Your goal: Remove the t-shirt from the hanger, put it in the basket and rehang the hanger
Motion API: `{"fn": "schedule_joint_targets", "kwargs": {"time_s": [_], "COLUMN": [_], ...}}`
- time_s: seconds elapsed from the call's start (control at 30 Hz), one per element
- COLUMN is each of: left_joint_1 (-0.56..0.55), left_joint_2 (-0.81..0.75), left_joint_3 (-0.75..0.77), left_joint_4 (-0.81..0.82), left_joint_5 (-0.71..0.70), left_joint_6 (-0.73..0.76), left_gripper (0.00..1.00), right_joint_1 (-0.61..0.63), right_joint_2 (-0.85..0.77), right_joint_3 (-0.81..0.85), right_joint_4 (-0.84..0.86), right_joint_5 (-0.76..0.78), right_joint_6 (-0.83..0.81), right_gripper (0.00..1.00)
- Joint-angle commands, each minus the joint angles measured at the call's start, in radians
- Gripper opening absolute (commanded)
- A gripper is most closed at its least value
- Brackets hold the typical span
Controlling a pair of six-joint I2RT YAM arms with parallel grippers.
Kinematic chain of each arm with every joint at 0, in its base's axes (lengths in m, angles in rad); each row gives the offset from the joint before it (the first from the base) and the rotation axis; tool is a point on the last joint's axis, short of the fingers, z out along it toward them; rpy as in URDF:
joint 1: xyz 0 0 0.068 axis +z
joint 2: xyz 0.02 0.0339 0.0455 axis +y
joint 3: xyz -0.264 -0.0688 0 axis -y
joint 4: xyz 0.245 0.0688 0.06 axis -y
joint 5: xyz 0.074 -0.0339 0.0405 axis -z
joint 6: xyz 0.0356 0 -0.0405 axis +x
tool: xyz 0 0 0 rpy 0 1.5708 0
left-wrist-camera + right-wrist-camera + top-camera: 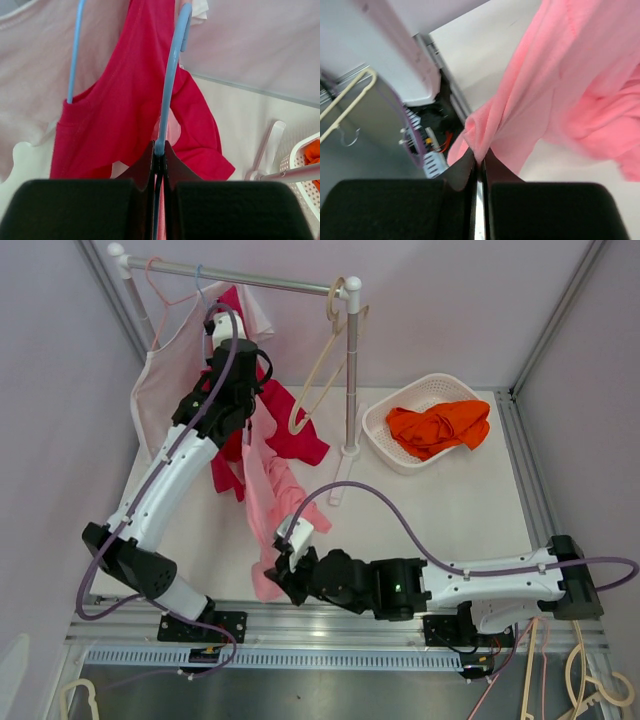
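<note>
Pink t-shirt (266, 490) is held below the hanger (171, 75) by the closed right gripper (480, 156); the hanger is clamped by the left gripper (159, 150); removal is judged incomplete.

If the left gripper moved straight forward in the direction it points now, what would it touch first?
Most likely the red t-shirt, draped just ahead over another blue hanger, on the rack. The pale garment looks farther behind, but depth is unclear.

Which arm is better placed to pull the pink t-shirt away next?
Right. The right gripper is shut on a fold of the pink t-shirt near the table's front edge, so it can likely drag the fabric off. The left gripper is shut on the blue hanger, bracing it.
</note>
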Motion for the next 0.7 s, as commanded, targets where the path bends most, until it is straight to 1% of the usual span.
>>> {"fn": "schedule_joint_targets", "kwargs": {"time_s": [0.0, 0.1, 0.23, 0.33, 0.37, 0.43, 0.47, 0.5, 0.53, 0.6, 0.67], "left_joint_1": [-0.016, -0.033, -0.036, -0.036, -0.034, -0.028, -0.025, -0.017, -0.011, 0.006, 0.015], "left_joint_2": [-0.096, -0.102, -0.075, -0.031, -0.014, 0.057, 0.086, 0.114, 0.138, 0.186, 0.204], "left_joint_3": [-0.056, -0.078, -0.082, -0.081, -0.076, -0.018, 0.037, 0.065, 0.139, 0.174, 0.212], "left_joint_4": [0.217, 0.218, 0.215, 0.227, 0.238, 0.241, 0.212, 0.195, 0.178, 0.149, 0.138], "left_joint_5": [-0.014, -0.028, -0.022, -0.014, -0.028, -0.032, -0.037, -0.042, -0.039, -0.011, 0.007], "left_joint_6": [-0.052, -0.051, -0.071, -0.072, -0.063, -0.033, -0.028, -0.026, -0.026, -0.032, -0.045], "left_gripper": [0.01, 0.01, 0.01, 0.01, 0.01, 0.01, 0.01, 0.01, 0.01, 0.01, 0.01], "right_joint_1": [-0.052, -0.101, -0.083, 0.0, 0.021, 0.096, 0.125, 0.151, 0.196, 0.239, 0.261], "right_joint_2": [-0.039, -0.053, -0.064, -0.082, -0.087, -0.093, -0.096, -0.098, -0.105, -0.122, -0.147], "right_joint_3": [0.056, 0.076, 0.16, 0.24, 0.254, 0.272, 0.268, 0.26, 0.237, 0.196, 0.151], "right_joint_4": [-0.094, -0.062, -0.063, -0.1, -0.114, -0.151, -0.161, -0.178, -0.188, -0.183, -0.191], "right_joint_5": [-0.003, -0.038, -0.094, -0.156, -0.218, -0.259, -0.275, -0.269, -0.262, -0.242, -0.166], "right_joint_6": [-0.118, -0.175, -0.243, -0.277, -0.277, -0.26, -0.252, -0.226, -0.212, -0.192, -0.137], "right_gripper": [0.0, 0.0, 0.0, 0.0, 0.0, 0.0, 0.0, 0.0, 0.0, 0.0, 0.0]}}
